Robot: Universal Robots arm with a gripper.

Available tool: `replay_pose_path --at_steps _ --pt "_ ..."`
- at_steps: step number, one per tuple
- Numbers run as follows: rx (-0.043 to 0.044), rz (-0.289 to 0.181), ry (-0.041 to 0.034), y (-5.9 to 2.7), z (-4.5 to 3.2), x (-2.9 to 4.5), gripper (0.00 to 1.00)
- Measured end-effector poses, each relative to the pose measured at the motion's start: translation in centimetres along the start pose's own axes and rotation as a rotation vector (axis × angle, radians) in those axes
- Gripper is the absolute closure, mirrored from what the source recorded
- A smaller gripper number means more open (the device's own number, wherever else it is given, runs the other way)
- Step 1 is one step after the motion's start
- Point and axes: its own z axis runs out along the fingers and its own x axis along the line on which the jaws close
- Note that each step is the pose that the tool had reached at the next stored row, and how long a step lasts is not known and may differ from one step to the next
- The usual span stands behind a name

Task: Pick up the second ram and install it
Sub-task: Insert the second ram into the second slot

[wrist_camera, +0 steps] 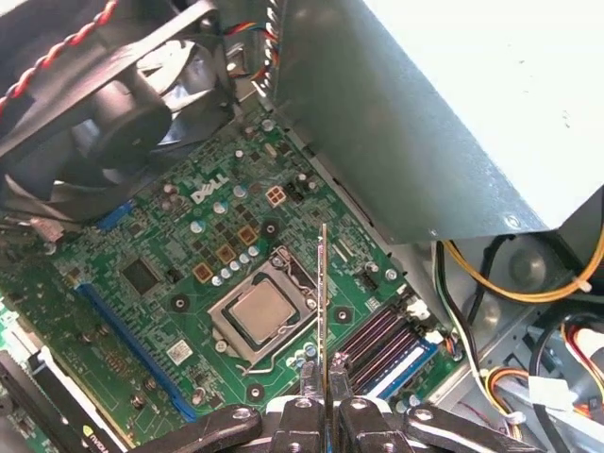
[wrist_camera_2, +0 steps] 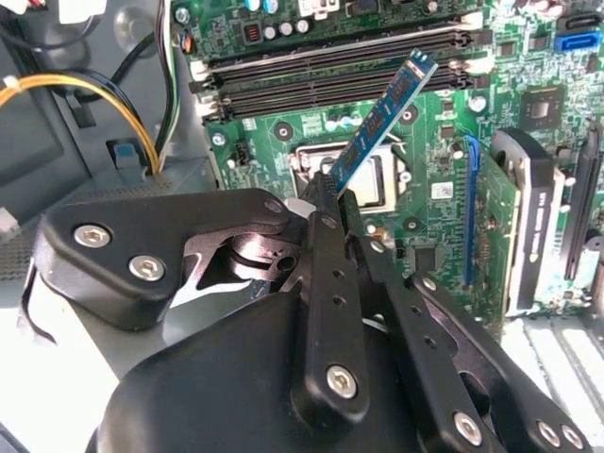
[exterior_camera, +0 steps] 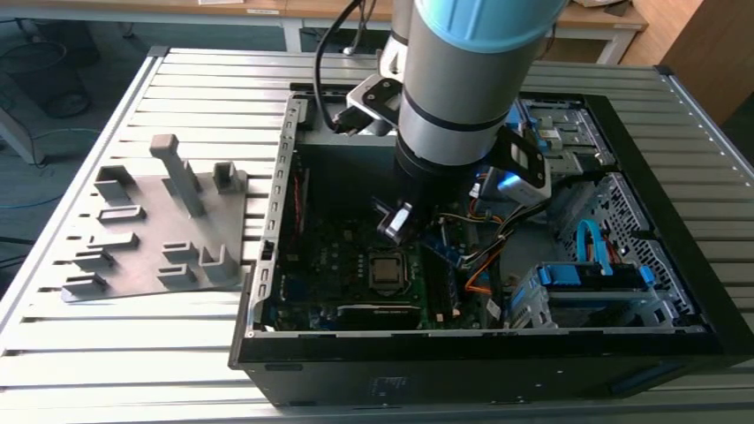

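Note:
My gripper (wrist_camera_2: 330,193) is shut on the second ram (wrist_camera_2: 382,118), a thin dark stick with a blue edge, gripped at one end. The stick juts out from the fingertips and hangs in the air above the green motherboard (wrist_camera_2: 434,142), near the processor socket (wrist_camera_2: 377,179) and short of the black memory slots (wrist_camera_2: 330,66). In the first wrist view the stick (wrist_camera: 324,302) appears edge-on, rising from the gripper (wrist_camera: 324,377) beside the socket (wrist_camera: 260,311). Another stick (wrist_camera: 401,366) sits in one of the slots. In the exterior view the gripper (exterior_camera: 398,225) is inside the open computer case (exterior_camera: 471,371).
A grey holder plate (exterior_camera: 154,221) with upright blocks lies on the slatted table at the exterior view's left. Inside the case are a black fan (wrist_camera: 104,113), a metal power-supply box (wrist_camera: 425,113), yellow and orange cables (wrist_camera: 510,283), and blue drive bays (exterior_camera: 589,274).

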Motion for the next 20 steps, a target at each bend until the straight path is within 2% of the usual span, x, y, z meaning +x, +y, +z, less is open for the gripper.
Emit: replay_pose_path --at_steps 20 --pt "0.021 0.17 -0.0149 0.0 -0.01 0.0 0.86"
